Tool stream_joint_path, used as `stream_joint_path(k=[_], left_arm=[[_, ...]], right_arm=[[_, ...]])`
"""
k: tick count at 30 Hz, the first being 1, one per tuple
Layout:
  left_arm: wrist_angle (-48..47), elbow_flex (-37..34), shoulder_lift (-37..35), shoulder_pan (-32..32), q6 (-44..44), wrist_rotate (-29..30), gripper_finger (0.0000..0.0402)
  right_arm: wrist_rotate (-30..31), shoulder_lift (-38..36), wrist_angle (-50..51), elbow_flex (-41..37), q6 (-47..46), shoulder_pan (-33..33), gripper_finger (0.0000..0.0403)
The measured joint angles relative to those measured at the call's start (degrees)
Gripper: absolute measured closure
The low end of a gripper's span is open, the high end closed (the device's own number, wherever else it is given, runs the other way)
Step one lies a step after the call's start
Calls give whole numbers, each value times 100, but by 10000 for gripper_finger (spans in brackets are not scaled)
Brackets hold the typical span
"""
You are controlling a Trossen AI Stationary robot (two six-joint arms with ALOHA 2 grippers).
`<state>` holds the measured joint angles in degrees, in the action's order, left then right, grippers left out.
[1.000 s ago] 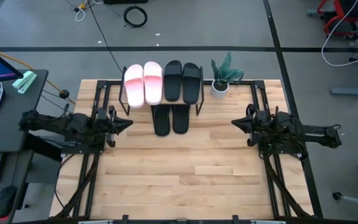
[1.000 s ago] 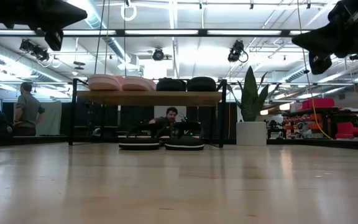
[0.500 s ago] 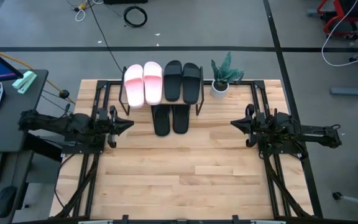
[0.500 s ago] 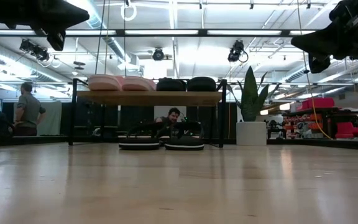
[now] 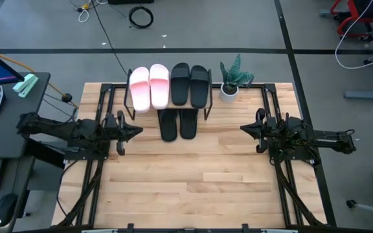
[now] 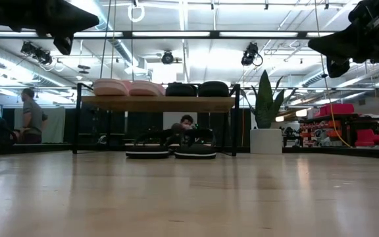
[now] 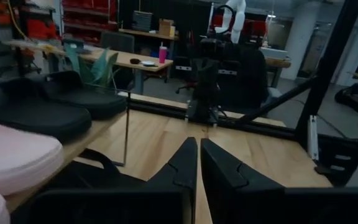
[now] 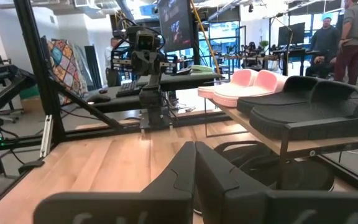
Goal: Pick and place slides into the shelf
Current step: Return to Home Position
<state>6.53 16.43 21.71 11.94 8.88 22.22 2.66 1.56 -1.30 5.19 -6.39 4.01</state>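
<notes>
Since all six slides look stowed, step in hand judged: arms returning home. Pink slides (image 5: 149, 88) and black slides (image 5: 190, 85) sit atop shelf (image 6: 156, 103); flip-flops (image 5: 177, 123) on desk (image 5: 199, 175) beneath it. Left jaws pressed together, empty, left of shelf; right jaws likewise, right side. Next move: park arms clear of shelf.

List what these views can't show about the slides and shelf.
High view: thong flip-flops, far halves hidden under the shelf.
Left wrist view: pink slides, cut by picture edge.
Low view: left gripper and right gripper, at the table's sides, partly cut by top edge.
</notes>
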Motion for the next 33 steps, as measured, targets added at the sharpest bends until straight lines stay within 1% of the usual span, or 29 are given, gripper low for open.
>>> stream_joint_path(k=[5, 7, 10, 12, 15, 19, 22, 26, 30, 33], left_arm=[[-16, 0, 0, 4, 556, 0, 369], [-20, 0, 0, 4, 577, 0, 366], [-45, 0, -2, 4, 295, 0, 363], [-92, 0, 12, 6, 316, 0, 363], [-394, 2, 79, 28, 724, 17, 366], [-1003, 0, -65, 29, 567, 79, 372], [-1326, 0, -400, 31, 406, 190, 376], [-1406, 0, -1053, 142, 48, 235, 378], [-1412, -30, -1520, 391, -196, 229, 373], [-1059, -517, -1906, 560, -345, 212, 367]], right_arm=[[1, 0, 0, 0, 0, 0, 389], [2, 0, 0, 0, -2, 0, 389], [2, 0, 0, 0, -2, 0, 389], [2, 0, 0, 0, -2, 0, 389], [2, 0, 0, 0, -2, 0, 389], [4, 0, 0, 0, -2, 0, 389], [4, 0, 0, 0, 1, 0, 389], [4, 0, 0, 0, 0, 0, 389], [4, 1, 0, 0, -1, -1, 389], [4, 2, 0, 0, 2, -2, 389]])
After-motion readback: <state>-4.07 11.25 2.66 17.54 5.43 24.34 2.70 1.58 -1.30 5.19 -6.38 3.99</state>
